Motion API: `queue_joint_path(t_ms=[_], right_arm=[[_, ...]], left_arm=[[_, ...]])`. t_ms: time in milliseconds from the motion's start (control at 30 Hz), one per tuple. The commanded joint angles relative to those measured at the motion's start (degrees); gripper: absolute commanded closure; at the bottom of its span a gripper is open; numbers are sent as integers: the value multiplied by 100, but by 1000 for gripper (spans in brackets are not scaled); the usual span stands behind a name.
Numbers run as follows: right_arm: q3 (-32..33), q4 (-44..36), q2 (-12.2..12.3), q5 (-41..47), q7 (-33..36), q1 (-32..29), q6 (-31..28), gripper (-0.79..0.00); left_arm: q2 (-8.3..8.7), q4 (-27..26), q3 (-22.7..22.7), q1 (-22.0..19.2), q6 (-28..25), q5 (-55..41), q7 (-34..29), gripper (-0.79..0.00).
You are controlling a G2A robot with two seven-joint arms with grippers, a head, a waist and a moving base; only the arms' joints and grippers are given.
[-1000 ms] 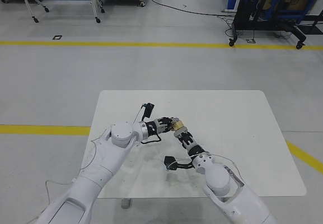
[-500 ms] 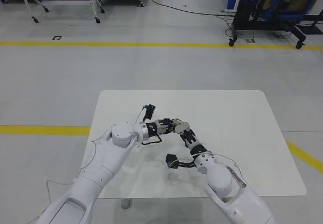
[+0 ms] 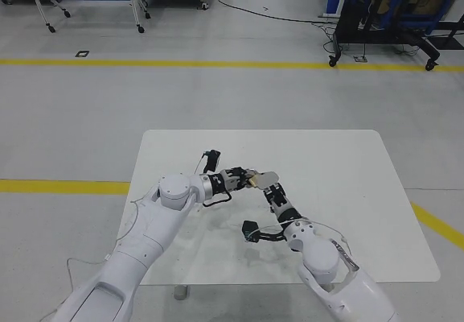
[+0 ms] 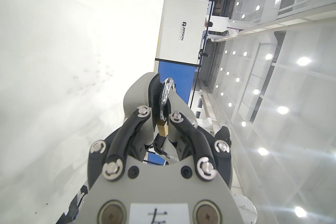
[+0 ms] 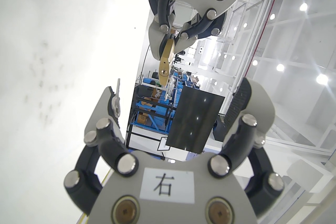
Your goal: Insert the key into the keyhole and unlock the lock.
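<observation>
Brass lock [image 5: 166, 62] clamped in our left gripper [image 5: 168, 50], our right gripper [image 5: 178, 87] spread open at its five o'clock, key [image 5: 117, 95] against one finger.

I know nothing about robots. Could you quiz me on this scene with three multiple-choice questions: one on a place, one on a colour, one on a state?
1. Where is the lock?
A. Flat on the table
B. In the left pincer
C. On the floor

2. What colour is the lock's body?
A. Red
B. Black
C. Brass yellow

3. How is the right pincer?
A. Open
B. Shut on the lock
C. Shut on a cloth

Answers:
1 B: the left pincer's fingers clamp the lock.
2 C: the body shows brass yellow in the right wrist view.
3 A: its fingers stand wide apart, with the key against one of them.
</observation>
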Motion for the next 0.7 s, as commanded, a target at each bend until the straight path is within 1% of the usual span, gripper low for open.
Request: queue_joint_path(t_ms=[0, 100, 200, 267, 300, 367, 400, 433, 467, 500, 567, 600, 667], right_arm=[[53, 17, -5, 148, -46, 17, 1, -757], [134, -12, -2, 278, -131, -12, 134, -739], [210, -36, 14, 307, -303, -107, 466, -739], [254, -30, 22, 327, -371, -167, 656, -699], [271, -22, 24, 349, -400, -190, 728, -622], [303, -15, 25, 381, -427, -218, 835, -557], [315, -12, 26, 391, -442, -228, 866, -459], [328, -12, 26, 397, -446, -235, 885, -379], [339, -16, 26, 406, -442, -240, 891, -354], [347, -23, 25, 407, -441, -243, 897, -299], [358, -29, 23, 416, -444, -243, 893, -22], [361, -31, 22, 423, -446, -240, 887, 0], [359, -36, 20, 405, -457, -234, 875, 0]], left_arm=[[-1, -5, -6, 4, -5, -4, 19, 0], [0, -14, -34, 19, -29, -17, 77, 0], [0, -40, -76, 45, -64, -65, 168, 0], [1, -60, -109, 61, -84, -117, 187, 0], [1, -68, -124, 67, -80, -146, 187, 0], [4, -81, -152, 76, -75, -181, 195, 0], [6, -91, -166, 81, -79, -201, 187, 0], [9, -95, -179, 85, -75, -208, 186, 0], [11, -103, -190, 88, -72, -219, 176, 0], [12, -106, -196, 94, -69, -222, 174, 0], [14, -118, -208, 99, -64, -227, 180, 0], [15, -121, -211, 101, -62, -226, 179, 0], [16, -127, -216, 104, -58, -230, 168, 0]])
